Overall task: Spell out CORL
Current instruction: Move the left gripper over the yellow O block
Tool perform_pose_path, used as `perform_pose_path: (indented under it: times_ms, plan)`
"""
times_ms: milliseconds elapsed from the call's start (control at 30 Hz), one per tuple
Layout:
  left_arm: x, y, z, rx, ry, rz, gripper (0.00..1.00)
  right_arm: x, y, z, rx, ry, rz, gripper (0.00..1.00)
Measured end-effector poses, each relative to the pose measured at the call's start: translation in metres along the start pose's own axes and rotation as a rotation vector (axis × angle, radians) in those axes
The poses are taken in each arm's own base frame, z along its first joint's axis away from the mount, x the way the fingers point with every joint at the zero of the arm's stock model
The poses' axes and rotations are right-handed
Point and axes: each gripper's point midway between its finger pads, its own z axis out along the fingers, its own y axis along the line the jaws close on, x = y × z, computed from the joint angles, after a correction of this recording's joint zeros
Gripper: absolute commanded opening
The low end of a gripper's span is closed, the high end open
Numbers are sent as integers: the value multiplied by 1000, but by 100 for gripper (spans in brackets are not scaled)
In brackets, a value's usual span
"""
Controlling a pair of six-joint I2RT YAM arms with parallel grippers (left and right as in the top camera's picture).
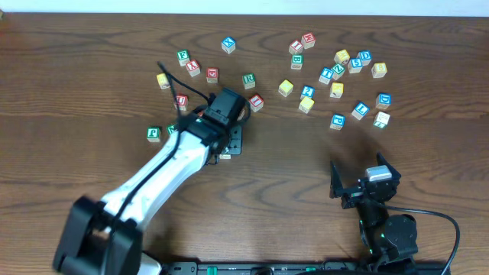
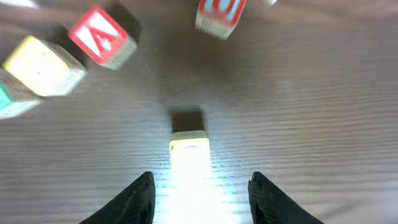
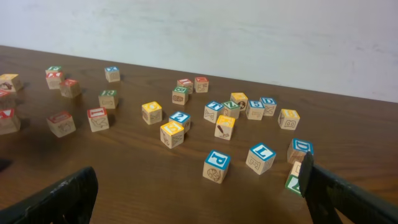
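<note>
My left gripper (image 2: pixel 200 177) is open and low over the table. A yellow-faced cube (image 2: pixel 189 146) sits just ahead of it, centred between its fingertips, washed out by glare. In the overhead view this gripper (image 1: pixel 227 114) covers that cube. The green R cube (image 1: pixel 248 79) stands right of it. The blue L cube (image 1: pixel 360 109) lies at the right and also shows in the right wrist view (image 3: pixel 262 155). Other yellow cubes (image 1: pixel 286 88) lie mid-table. My right gripper (image 1: pixel 359 179) is open and empty near the front edge; it also shows in the right wrist view (image 3: pixel 196 180).
Red-lettered cubes (image 1: pixel 193 67) and a yellow cube (image 1: pixel 163 79) lie beyond my left gripper; a red A cube (image 2: pixel 102 36) shows ahead-left. A blue P cube (image 3: pixel 216 165) is nearest my right gripper. Several cubes cluster at the back right (image 1: pixel 355 65).
</note>
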Motion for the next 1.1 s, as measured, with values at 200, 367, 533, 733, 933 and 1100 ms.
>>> perform_pose_path:
  times_ms: [200, 367, 533, 733, 933, 1100]
  plan:
    - [-21, 5, -57, 19, -170, -33, 56, 0, 0, 0, 0, 0, 0, 99]
    - [-29, 22, -82, -40, -261, -130, 62, 0, 0, 0, 0, 0, 0, 99]
    - [-29, 40, -77, -123, -278, -304, 66, 0, 0, 0, 0, 0, 0, 99]
    - [-31, 76, -45, -214, -210, -514, 67, 0, 0, 0, 0, 0, 0, 99]
    - [-49, 96, -16, -253, -122, -624, 67, 0, 0, 0, 0, 0, 0, 99]
    - [-49, 96, 4, -266, -73, -631, 67, 0, 0, 0, 0, 0, 0, 99]
